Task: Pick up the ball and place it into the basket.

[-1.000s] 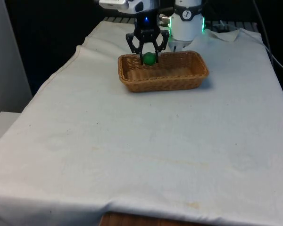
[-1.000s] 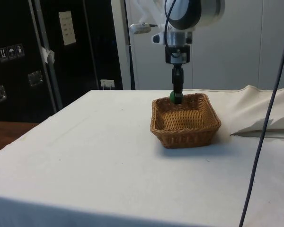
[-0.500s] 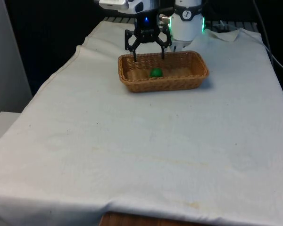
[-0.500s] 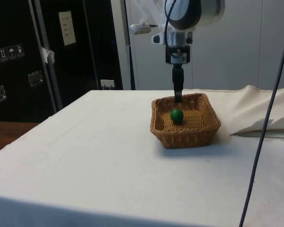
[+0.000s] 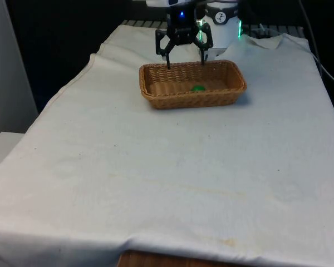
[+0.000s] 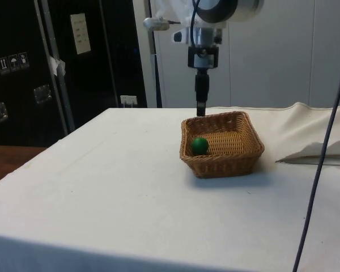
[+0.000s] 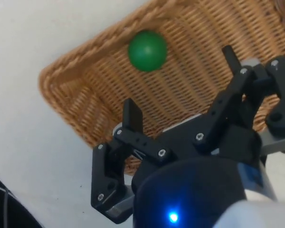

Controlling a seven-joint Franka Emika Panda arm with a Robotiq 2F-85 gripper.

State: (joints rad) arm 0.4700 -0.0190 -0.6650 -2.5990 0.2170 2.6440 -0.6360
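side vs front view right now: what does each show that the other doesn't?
Side view alone: dark cabinets behind the table, and the ball plainly resting by the basket's left wall.

Front view alone: the pincer's two fingers spread apart, and the ball half hidden behind the basket's near rim.

Both: the green ball inside the wicker basket on the white cloth, with the open, empty pincer raised above the basket's far edge.

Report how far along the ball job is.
Done: the green ball lies inside the basket, near the wall on the side view's left. In hand: nothing; the end effector hangs open and empty above the basket's far rim. Left: nothing of the placing itself, at most moving the arm clear.
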